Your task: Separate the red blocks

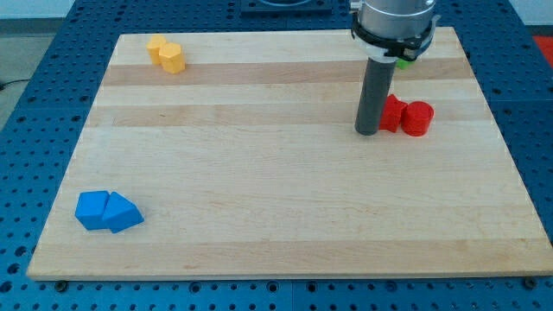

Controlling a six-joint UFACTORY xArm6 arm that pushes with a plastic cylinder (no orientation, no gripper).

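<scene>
Two red blocks sit at the view's upper right, touching each other: a red block of unclear shape [392, 113] on the left, partly hidden by my rod, and a red cylinder [417, 118] on the right. My tip [366, 132] rests on the board just left of the left red block, touching or nearly touching it.
Two yellow blocks [166, 53] touch each other at the view's upper left. A blue cube [91, 210] and a blue triangular block [122, 212] touch at the lower left. A bit of green block [403, 61] shows behind the arm. The wooden board [276, 225] lies on a blue perforated table.
</scene>
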